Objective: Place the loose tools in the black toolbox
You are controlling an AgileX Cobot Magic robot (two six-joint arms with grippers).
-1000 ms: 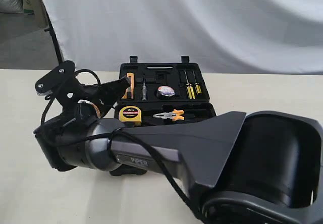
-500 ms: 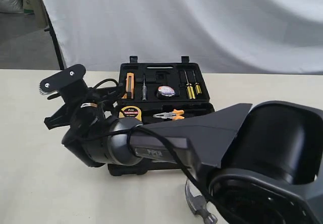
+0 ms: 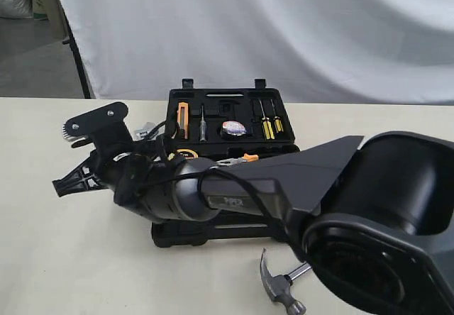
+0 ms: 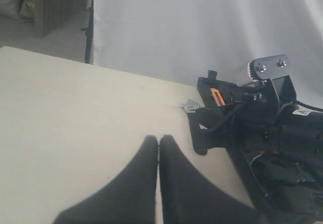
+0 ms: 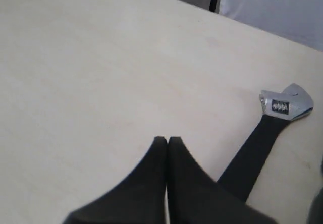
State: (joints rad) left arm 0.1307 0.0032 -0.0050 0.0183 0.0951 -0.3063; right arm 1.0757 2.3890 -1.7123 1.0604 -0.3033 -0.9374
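Our right fingers (image 5: pixel 147 176) are pressed together with nothing between them, their tips over bare cream counter (image 5: pixel 75 82). Below them lies the adjustable wrench (image 5: pixel 262 138), flat on the counter, its silver head pointing away from the fingertips and its black handle running below the fingers; we cannot tell whether they touch. Our left fingers (image 4: pixel 135 178) are likewise pressed together and empty, over open counter, with the corner of the black toolbox (image 4: pixel 208 82) and the right arm's wrist ahead of them. From the exterior view we see the right arm (image 3: pixel 234 194) reaching across the middle to the left side, its tip well above the counter beside the toolbox (image 3: pixel 220 98), which lies open with both halves flat. In the far half sit an orange-handled knife (image 3: pixel 183 118), a slim screwdriver (image 3: pixel 202 123), the tape roll (image 3: pixel 233 128) and two yellow screwdrivers (image 3: pixel 268 125); the orange-handled pliers (image 3: pixel 247 157) show in the near half, mostly hidden by the arm. The claw hammer (image 3: pixel 279 286) lies on the counter in front of the toolbox, head towards us, its handle hidden behind the arm's base.
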